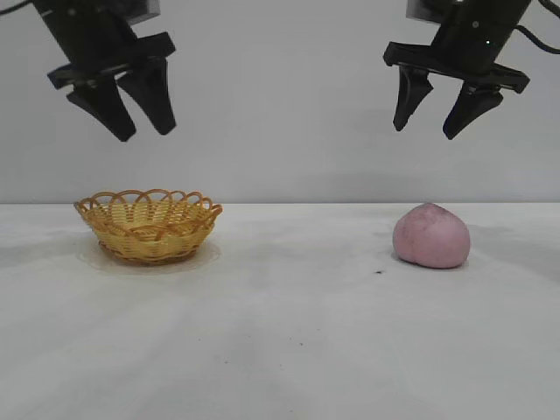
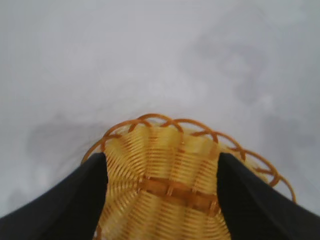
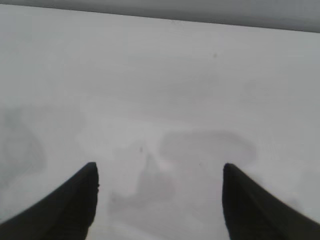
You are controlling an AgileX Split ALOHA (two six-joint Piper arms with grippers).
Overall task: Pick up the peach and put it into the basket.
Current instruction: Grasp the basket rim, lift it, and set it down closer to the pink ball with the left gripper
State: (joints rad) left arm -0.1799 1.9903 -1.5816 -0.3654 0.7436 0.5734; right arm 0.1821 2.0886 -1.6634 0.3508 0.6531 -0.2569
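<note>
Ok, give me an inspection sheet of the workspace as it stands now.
Surface: white table, a few small dark specks and faint grey stains.
Job's things: peach sits on the table at the right; basket stands upright at the left, apart from the peach, nothing seen in it.
Clutter: nothing seen.
Grippers: left tool hangs open above the basket, holding nothing; right tool hangs open above the peach, holding nothing.
Cables: a black cable runs off the right arm at the top edge.
Surroundings: plain pale wall behind the table.
</note>
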